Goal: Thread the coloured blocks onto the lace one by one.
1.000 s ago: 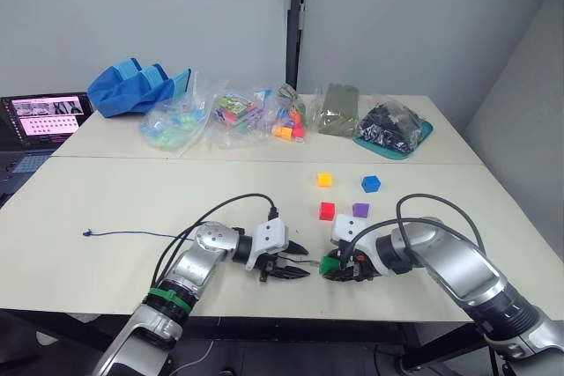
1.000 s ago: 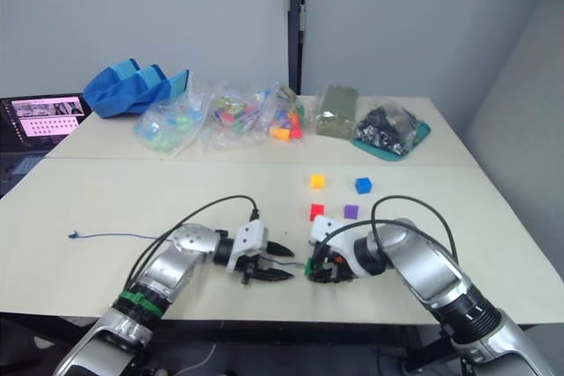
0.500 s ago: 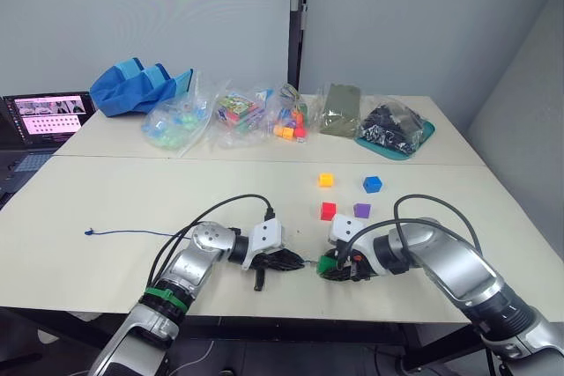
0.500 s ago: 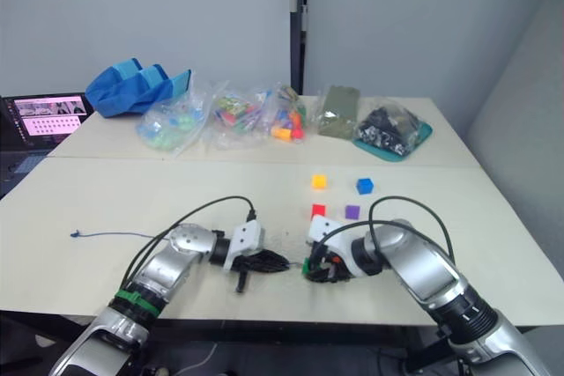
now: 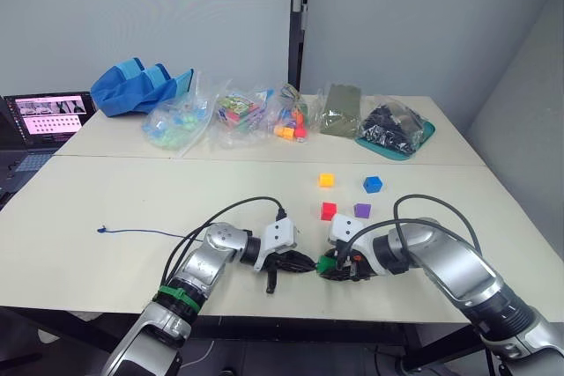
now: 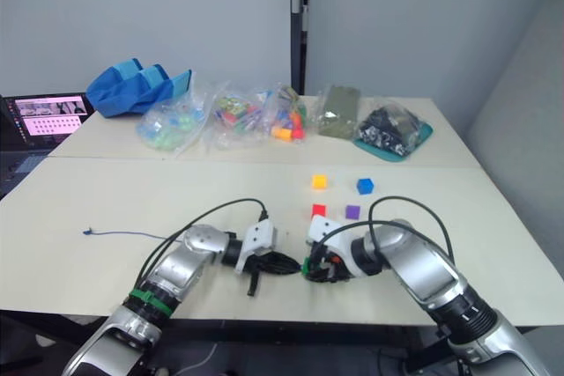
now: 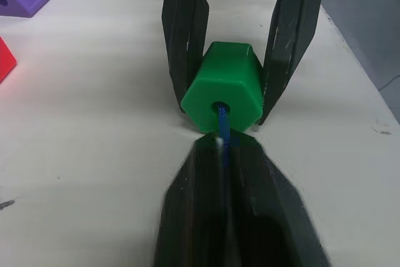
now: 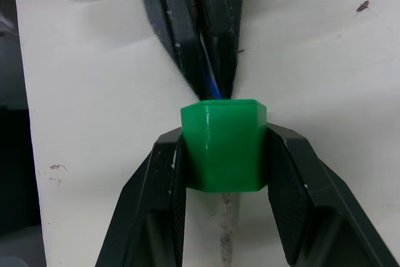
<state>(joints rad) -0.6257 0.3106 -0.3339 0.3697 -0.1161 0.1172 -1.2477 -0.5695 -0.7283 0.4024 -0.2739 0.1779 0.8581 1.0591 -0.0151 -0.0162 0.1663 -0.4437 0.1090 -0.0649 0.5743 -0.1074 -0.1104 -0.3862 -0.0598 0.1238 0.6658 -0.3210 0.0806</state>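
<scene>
My right gripper is shut on the green block, holding it on the table near the front edge. My left gripper is shut on the dark-blue lace behind its tip, right against the block. In the left wrist view the lace enters the hole of the green block. The rest of the lace trails left over the table to its knot. The red, purple, yellow-orange and blue blocks lie loose just behind the grippers.
Clear bags of toy pieces, a blue cloth bag and a teal tray of dark parts line the table's far side. A laptop stands at the far left. The table's front edge runs close under both grippers.
My left gripper went from open to shut on the lace behind its tip and moved right up to the green block. The lace's knotted end slid a little to the right. The right gripper held still.
</scene>
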